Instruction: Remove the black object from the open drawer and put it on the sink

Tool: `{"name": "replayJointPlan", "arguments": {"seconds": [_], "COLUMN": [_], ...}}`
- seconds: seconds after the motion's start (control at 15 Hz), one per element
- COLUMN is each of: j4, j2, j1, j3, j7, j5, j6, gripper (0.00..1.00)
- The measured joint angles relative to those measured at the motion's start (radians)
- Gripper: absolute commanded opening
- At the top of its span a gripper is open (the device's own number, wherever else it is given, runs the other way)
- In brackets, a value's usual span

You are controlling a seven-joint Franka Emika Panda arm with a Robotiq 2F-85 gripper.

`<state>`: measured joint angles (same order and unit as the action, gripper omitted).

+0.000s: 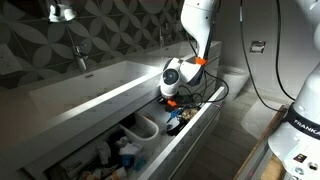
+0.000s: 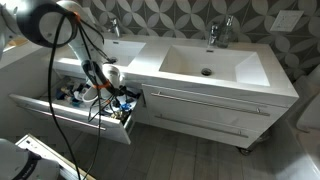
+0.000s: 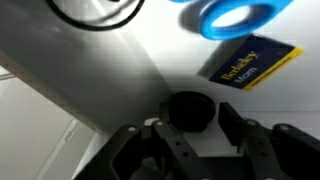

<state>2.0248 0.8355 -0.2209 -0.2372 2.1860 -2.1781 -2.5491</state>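
Observation:
In the wrist view the black object (image 3: 188, 110), a small round dark lump, lies on the pale floor of the open drawer (image 3: 110, 70). My gripper (image 3: 197, 125) is open, with one finger on each side of the lump and a small gap still showing on the right side. In both exterior views the gripper (image 1: 170, 98) (image 2: 108, 90) reaches down into the open drawer (image 1: 195, 130) (image 2: 70, 118) below the long white sink (image 1: 100, 85) (image 2: 215, 62). The black object is hidden in the exterior views.
A blue ring (image 3: 235, 15) and a blue and yellow packet (image 3: 250, 62) lie just beyond the lump. Blue and white clutter (image 1: 135, 145) fills the rest of the drawer. Black cables (image 2: 95, 95) hang into it. Chrome taps (image 2: 225, 30) stand on the sink.

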Motion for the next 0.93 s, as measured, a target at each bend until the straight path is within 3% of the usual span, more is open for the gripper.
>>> {"name": "replayJointPlan", "arguments": {"seconds": [0.07,0.2,0.93], "j4": [0.0,0.0,0.024], "j2": [0.001,0.002,-0.013], "j1": [0.002,0.005,0.016], "j3": [0.002,0.004,-0.001], "j7": [0.0,0.001,0.001], "j5": [0.0,-0.001,0.008], "j6": [0.005,0.013,-0.013], "gripper": [0.16,0.01,0.0]}}
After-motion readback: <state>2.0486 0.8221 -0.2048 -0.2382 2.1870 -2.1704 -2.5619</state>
